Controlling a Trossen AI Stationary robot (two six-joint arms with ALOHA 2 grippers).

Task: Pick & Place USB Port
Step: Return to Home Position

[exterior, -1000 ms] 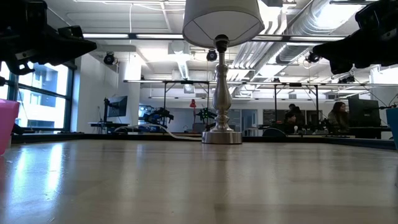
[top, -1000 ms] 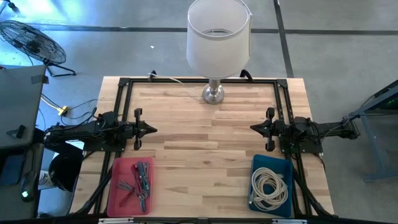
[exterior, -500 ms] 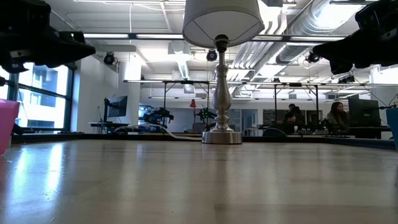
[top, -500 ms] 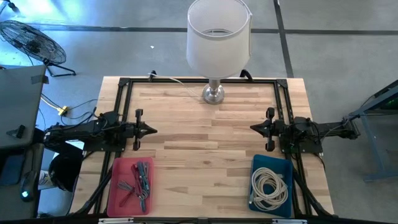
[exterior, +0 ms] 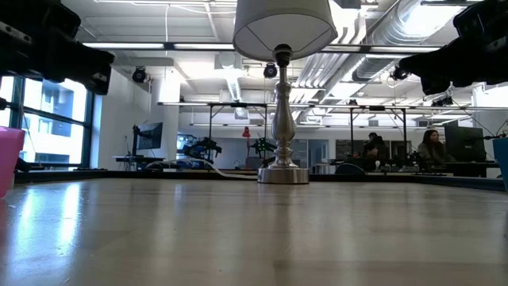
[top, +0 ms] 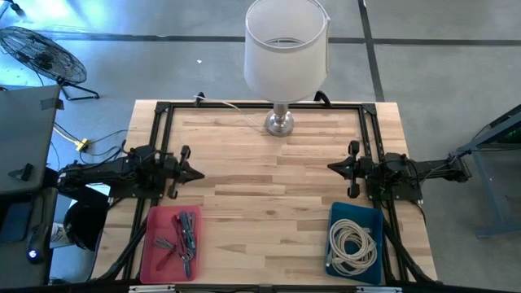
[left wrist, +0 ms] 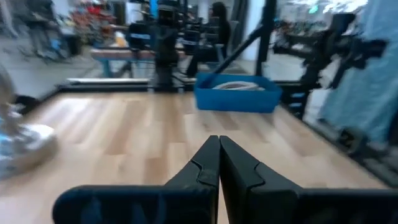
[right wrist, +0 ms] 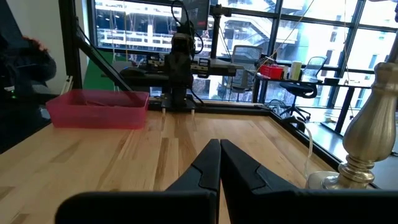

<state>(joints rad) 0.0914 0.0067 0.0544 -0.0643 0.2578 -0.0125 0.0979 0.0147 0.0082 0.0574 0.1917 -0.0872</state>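
Both the left tool [top: 199,172] and right tool [top: 331,167] hover fingers-together, empty; USB cables [top: 184,233] lie in the pink bin [top: 151,254].

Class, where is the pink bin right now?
In the high view, the pink bin sits at the bottom-left corner of the table, just below the left gripper, opposite the blue bin.

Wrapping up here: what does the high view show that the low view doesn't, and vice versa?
High view only: the cables lying in the pink bin and the white coil in the blue bin. Low view only: the room behind, with people seated at desks, and the gap between both arms and the table. Shared: the lamp, the table, the left gripper and right gripper out at the sides.
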